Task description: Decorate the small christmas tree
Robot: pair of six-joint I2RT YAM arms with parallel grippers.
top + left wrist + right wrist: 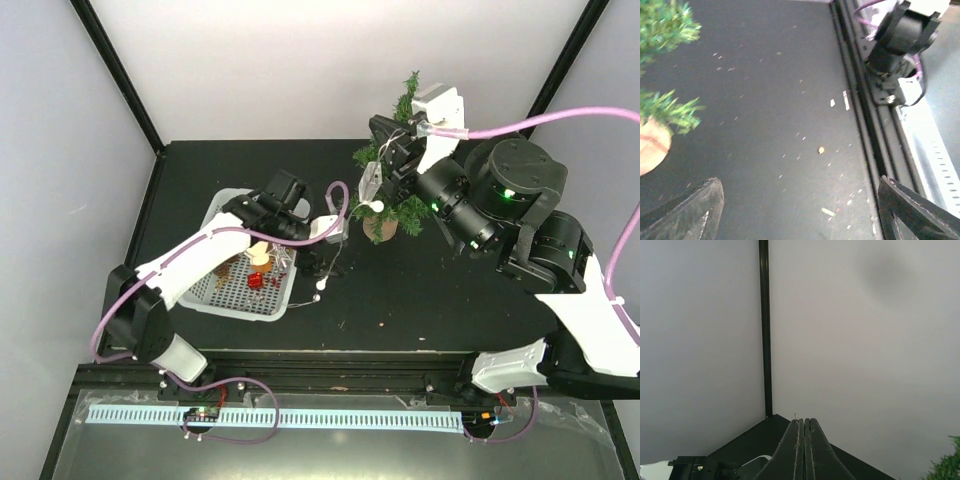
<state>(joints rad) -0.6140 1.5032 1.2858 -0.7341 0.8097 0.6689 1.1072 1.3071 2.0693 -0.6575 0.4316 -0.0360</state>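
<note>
**Tree at one o'clock, right arm the nearer**

Nearest me, both arm bases sit along the front edge of the table (450,290). Further in, at about ten o'clock, a white basket (245,308) holds a few trinkets, one red and one pale among them. The left end effector (328,255) hangs just past the basket's right rim, its fingers spread wide with nothing between them; its own camera shows only bare table in the gap. A white ball (318,297) lies on the table just beside it, towards six o'clock.

Beyond that, at one o'clock, the small christmas tree (408,212) stands upright on its tan base, long axis vertical. From the left end effector it lies at two o'clock, near but apart. The right end effector (378,130) is far closer, up beside the left flank of the tree's crown, with its fingers pressed together and aimed at the far-left corner. A hair-thin strand shows at their tips, but I cannot tell whether it is pinched.

A second white ball (378,205) hangs low at the tree's left side, and what carries it I cannot make out. I judge that any hanging now falls to the right arm, with the branches at its three o'clock.
</note>
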